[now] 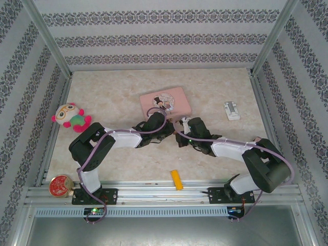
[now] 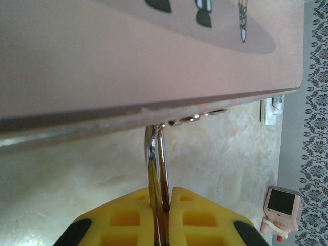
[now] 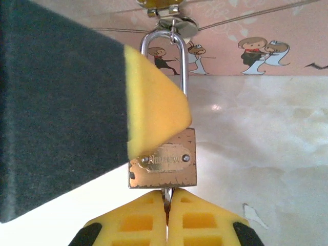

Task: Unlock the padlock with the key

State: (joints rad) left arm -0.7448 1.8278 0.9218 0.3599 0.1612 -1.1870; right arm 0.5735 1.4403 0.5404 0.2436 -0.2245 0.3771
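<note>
padlock [image 3: 164, 166]: brass body, chrome shackle [image 3: 182, 66], hooked through the metal catch on the front edge of the pink tin [image 3: 256, 31]. In the right wrist view the body sits just off the tin's edge, over the marble-pattern table [image 3: 266, 154], nameplate facing the camera.

key [image 3: 165, 196]: only a thin metal sliver shows, going into the underside of the lock body. right gripper [image 3: 167, 205] has its yellow fingers pressed together on that sliver, directly under the lock.

left gripper [image 2: 163, 197]: fingers pinched together on the shackle [image 2: 156, 164], which runs from the pads up to the tin's edge [image 2: 128, 51]. From the right wrist, one left finger [image 3: 154, 102] covers the shackle's left leg and the top left corner of the body.

top view: both grippers meet at the tin's [image 1: 174, 97] near edge, left gripper [image 1: 161, 127] and right gripper [image 1: 181, 132] nearly touching. The lock itself is too small and covered to make out there.

Around them: plush toy [image 1: 70, 117] far left, round red tin [image 1: 60, 185] on the near-left rail, yellow bar [image 1: 177, 179] at the near edge between the bases, white device [image 1: 232, 110] to the right of the tin.
</note>
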